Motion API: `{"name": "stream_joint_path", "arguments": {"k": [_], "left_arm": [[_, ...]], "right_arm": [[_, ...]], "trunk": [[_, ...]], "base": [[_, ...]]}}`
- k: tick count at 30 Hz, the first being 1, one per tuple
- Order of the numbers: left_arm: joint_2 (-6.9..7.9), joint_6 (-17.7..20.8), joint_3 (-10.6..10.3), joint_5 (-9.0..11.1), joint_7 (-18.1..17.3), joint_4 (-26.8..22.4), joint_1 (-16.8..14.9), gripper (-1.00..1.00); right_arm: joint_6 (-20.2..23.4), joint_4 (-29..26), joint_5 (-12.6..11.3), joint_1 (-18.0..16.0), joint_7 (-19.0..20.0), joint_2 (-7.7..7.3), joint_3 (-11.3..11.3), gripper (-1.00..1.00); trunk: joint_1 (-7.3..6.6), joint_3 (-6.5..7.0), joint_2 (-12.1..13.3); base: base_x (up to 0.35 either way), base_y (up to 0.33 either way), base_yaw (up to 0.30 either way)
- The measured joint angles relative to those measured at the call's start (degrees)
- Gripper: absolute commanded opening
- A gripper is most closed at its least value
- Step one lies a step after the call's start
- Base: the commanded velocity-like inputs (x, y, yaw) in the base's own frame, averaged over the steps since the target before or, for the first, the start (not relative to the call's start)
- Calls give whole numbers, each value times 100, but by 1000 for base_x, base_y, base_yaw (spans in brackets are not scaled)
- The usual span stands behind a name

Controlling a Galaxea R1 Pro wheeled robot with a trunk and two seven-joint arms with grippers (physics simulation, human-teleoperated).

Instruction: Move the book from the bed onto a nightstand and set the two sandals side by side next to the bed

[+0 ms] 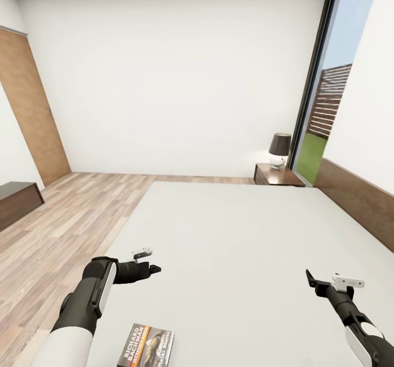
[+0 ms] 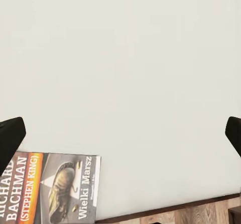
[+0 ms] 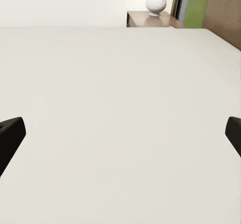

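Observation:
The book (image 1: 146,347) lies flat on the near edge of the bed's grey mattress (image 1: 235,235), dark cover up with white lettering. In the left wrist view the book (image 2: 55,186) sits by the mattress edge. My left gripper (image 1: 149,262) hovers open over the mattress just beyond the book, its dark fingertips (image 2: 10,133) wide apart and holding nothing. My right gripper (image 1: 330,280) hangs open over the mattress's right side, also holding nothing, its fingertips (image 3: 10,133) spread. The nightstand (image 1: 276,175) stands at the far corner by the headboard (image 1: 355,194). The sandals are out of view.
A lamp (image 1: 279,149) with a dark shade stands on the nightstand. A tall dark-framed window (image 1: 328,87) is at the right. Wood-plank floor (image 1: 71,213) runs along the bed's left side, with a dark bench (image 1: 16,201) and a wooden door (image 1: 33,109) further left.

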Motion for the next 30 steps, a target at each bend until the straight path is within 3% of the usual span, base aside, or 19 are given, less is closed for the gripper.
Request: {"name": "stream_joint_path", "arguments": {"k": [7, 25, 28, 30], "left_arm": [[-2, 0, 0, 0, -3, 0, 0, 100], [9, 19, 20, 2, 16, 6, 0, 100], [42, 30, 61, -3, 24, 63, 0, 100], [133, 33, 86, -8, 65, 366, 0, 100]], "right_arm": [[0, 1, 3, 0, 2, 0, 0, 100], [3, 6, 0, 0, -1, 0, 0, 100], [3, 4, 0, 0, -1, 0, 0, 100], [2, 1, 0, 0, -1, 0, 0, 100]], "trunk": [[1, 0, 0], [3, 0, 0], [3, 0, 0], [3, 0, 0]], "base": [[208, 0, 0], [12, 0, 0], [0, 0, 0], [0, 0, 0]]}}
